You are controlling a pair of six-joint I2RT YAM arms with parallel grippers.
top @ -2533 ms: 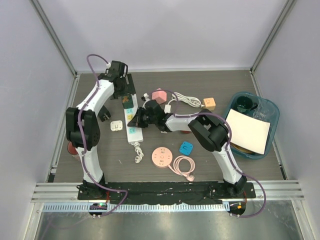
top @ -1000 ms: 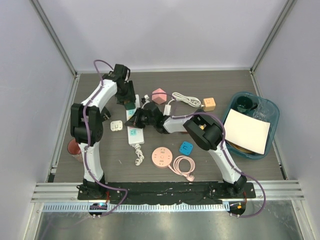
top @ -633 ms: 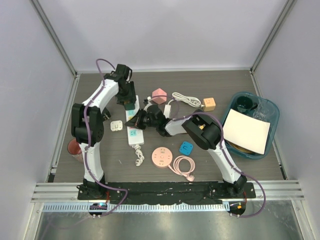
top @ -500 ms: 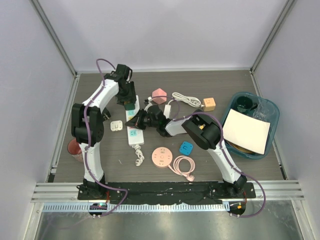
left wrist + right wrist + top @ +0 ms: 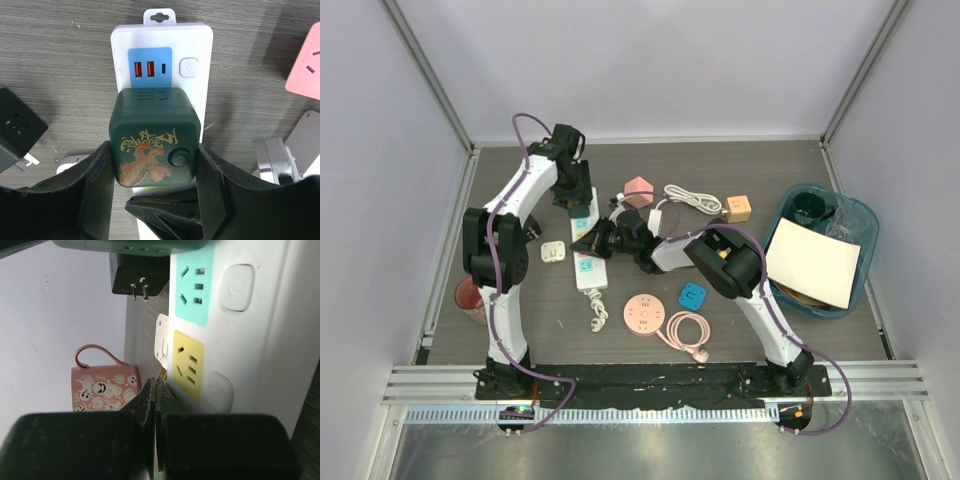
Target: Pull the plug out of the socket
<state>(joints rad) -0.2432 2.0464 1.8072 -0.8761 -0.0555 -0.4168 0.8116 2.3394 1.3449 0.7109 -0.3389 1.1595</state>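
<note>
A dark green cube plug with a gold dragon [image 5: 155,150] sits plugged into a white power strip [image 5: 162,55], just below its blue USB panel. My left gripper [image 5: 154,145] is shut on the plug, with a black finger [image 5: 95,190] against each side. In the top view the plug [image 5: 580,212] is under my left gripper [image 5: 577,203] at the far end of the strip [image 5: 588,268]. My right gripper [image 5: 592,240] is shut and empty, its tip resting on the strip's middle. In the right wrist view its shut fingers [image 5: 156,385] lie against the strip [image 5: 250,340].
A pink cube socket [image 5: 638,190], white cable [image 5: 692,198] and orange cube [image 5: 739,207] lie behind. A black adapter [image 5: 531,230] and white adapter [image 5: 554,252] lie left of the strip. A pink mug [image 5: 468,298], round pink socket [image 5: 643,313], blue cube [image 5: 692,295] and blue bin [image 5: 820,250] surround.
My left gripper came forward from the back of the table and closed around the green plug. My right gripper barely moved, staying at the strip. Both are almost still over the last half second.
</note>
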